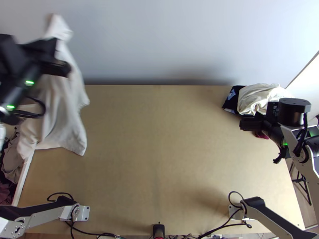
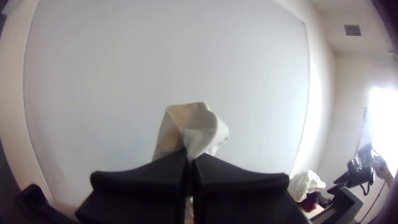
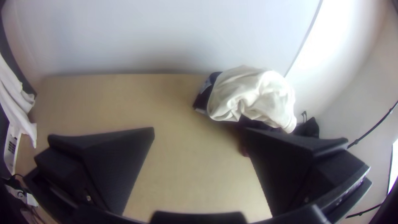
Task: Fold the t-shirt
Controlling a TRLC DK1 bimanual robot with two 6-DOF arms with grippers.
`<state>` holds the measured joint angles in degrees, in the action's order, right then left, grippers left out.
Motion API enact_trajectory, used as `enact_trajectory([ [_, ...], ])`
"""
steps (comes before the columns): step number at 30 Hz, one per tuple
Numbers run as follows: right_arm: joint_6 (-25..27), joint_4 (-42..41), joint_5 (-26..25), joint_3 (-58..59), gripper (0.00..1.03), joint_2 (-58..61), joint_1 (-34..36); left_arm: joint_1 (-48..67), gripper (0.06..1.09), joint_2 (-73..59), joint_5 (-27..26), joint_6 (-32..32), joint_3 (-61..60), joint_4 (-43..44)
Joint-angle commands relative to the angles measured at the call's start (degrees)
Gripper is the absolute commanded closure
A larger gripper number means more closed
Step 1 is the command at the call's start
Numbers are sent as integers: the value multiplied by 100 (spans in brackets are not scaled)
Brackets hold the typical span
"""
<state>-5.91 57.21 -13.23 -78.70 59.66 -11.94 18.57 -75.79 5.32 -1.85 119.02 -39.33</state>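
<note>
1. white t-shirt (image 1: 67, 119): at left, hanging bunched and creased from the left gripper (image 2: 190, 157), lower cloth at the table's (image 1: 159, 167) left edge. claw clamped on a pinch of it.
2. risk: small grip, much hanging weight; cloth may slip out and land in a heap.
3. risk: cloth by the left edge could catch there or drop toward the dark clothes (image 1: 8, 187) beside the table.
4. right gripper (image 3: 200, 129): at right, fingers wide apart, holding nothing.
5. off-white cloth (image 1: 259, 97), bunched over dark fabric (image 1: 230, 102) at far right; likely obstacle if the shirt is spread that far.
</note>
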Motion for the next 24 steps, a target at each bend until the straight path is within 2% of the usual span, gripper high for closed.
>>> enact_trajectory([
  [1, 125, 9, -4, -111, 4, 37, 316, 1905, 105, -366, 259, 0, -98, 242],
  [12, 205, 89, 5, -32, 4, -183, 825, 3751, 105, -1237, 479, -123, -362, 752],
  [17, 205, 141, 5, 109, 4, -332, 852, 4436, 105, -1500, 479, -193, -951, 1384],
  [21, 205, 141, 5, 223, 4, -402, 843, 4867, 104, -1861, 479, -343, -1083, 1516],
  [22, 205, 150, 5, 249, 4, -411, 834, 4955, 103, -1940, 479, -343, -1083, 1516],
  [23, 205, 141, 5, 276, 4, -420, 817, 5016, 95, -2010, 479, -334, -1083, 1507],
  [24, 205, 141, 5, 285, 4, -420, 790, 5069, 83, -2045, 479, -307, -1092, 1463],
])
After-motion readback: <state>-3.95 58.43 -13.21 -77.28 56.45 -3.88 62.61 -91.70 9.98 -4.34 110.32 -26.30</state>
